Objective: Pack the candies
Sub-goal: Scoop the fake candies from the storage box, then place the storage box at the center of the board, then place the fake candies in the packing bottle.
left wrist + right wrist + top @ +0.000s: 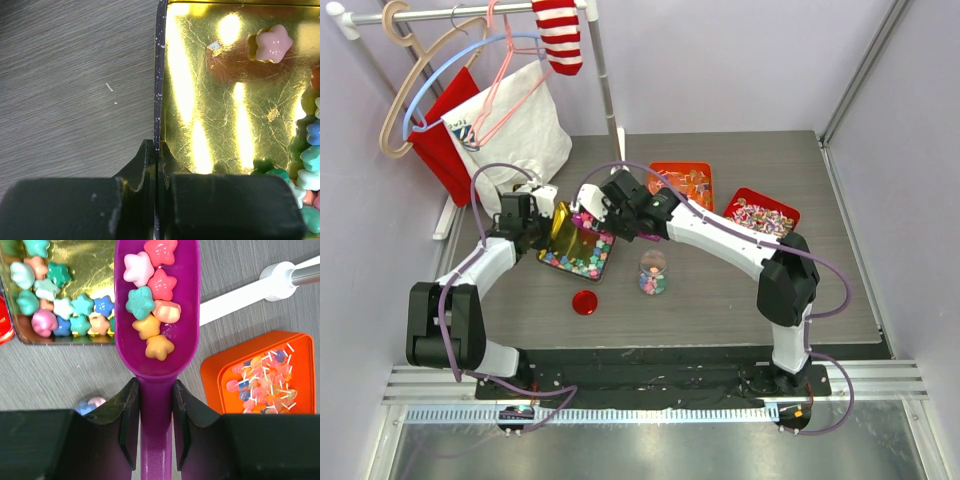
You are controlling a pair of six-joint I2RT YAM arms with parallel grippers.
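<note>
The candies are small pastel star-shaped sweets. Many lie in a gold-lined tin (563, 232) that stands tilted at centre left. My left gripper (542, 213) is shut on the tin's thin dark wall (159, 75); its jaws (156, 147) pinch the wall, with one pink candy (273, 43) on the gold floor and more candies (311, 156) at the right. My right gripper (595, 205) is shut on the handle of a purple scoop (186, 315), fingers either side (155, 385). The scoop holds several candies (152, 295) above the tin's far edge.
A small glass jar (653, 272) with candies in it stands mid-table, its red lid (585, 302) lying to its left. An orange tin (682, 185) of wrapped sweets and a red tin (761, 215) sit at the back right. A clothes rack's post and foot (240, 292) stand behind.
</note>
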